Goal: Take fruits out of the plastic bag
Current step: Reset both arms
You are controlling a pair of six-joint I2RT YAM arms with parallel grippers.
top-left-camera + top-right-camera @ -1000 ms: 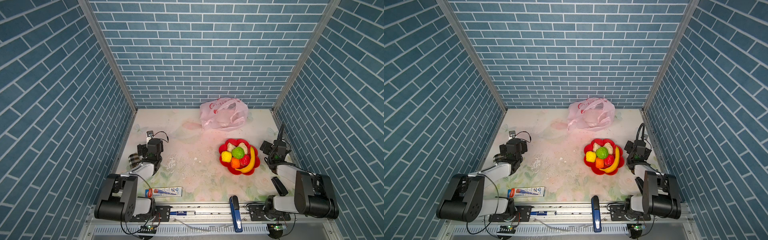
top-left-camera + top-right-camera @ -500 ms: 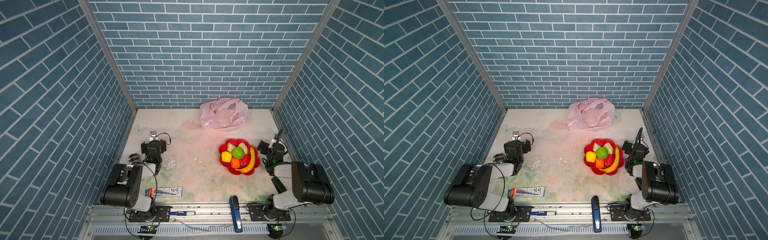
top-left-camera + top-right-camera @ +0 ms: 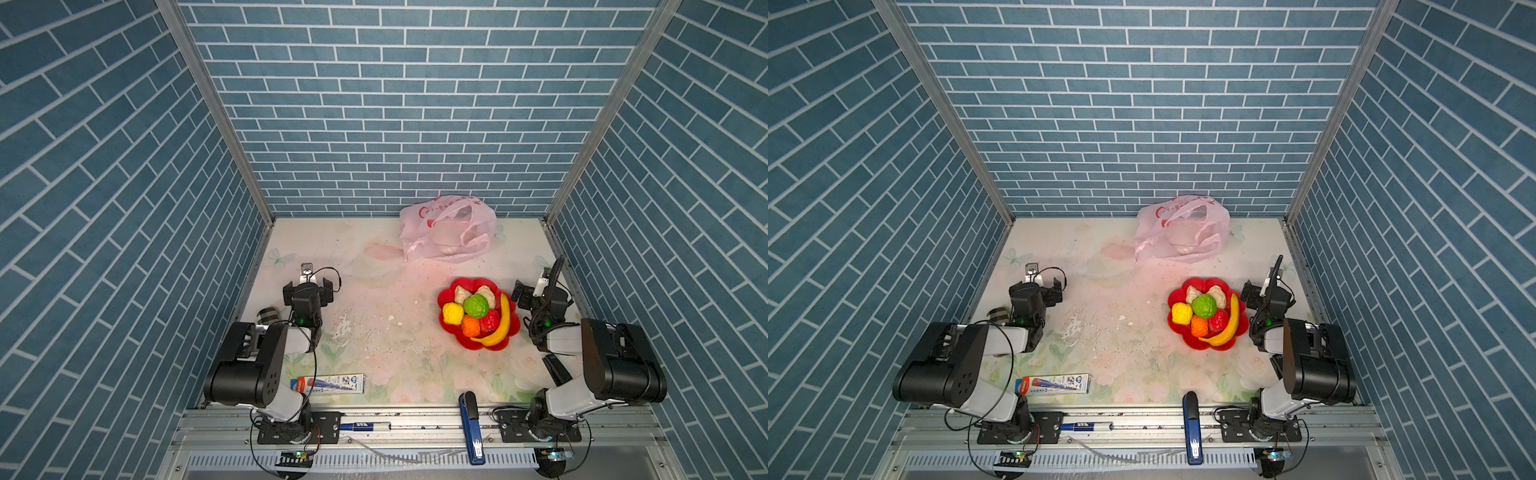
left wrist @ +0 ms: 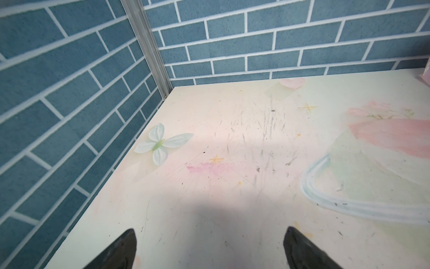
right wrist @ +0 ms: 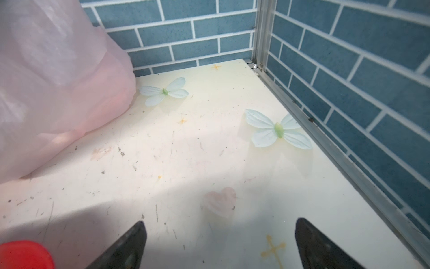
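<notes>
While fruits (image 3: 476,306) are sitting on the plate (image 3: 473,284), your left pincer (image 4: 210,229) and right pincer (image 5: 220,220) are gaping apart, empty.

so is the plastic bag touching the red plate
Apart. In a top view, a strip of bare table shows between the plastic bag and the rim of the red plate.

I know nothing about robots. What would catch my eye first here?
The red flower-shaped plate, right of centre, is piled with bright toy fruits. Behind it, a crumpled pale-pink plastic bag lies by the blue brick back wall. On either side, the left gripper and right gripper stand open, holding nothing.
</notes>
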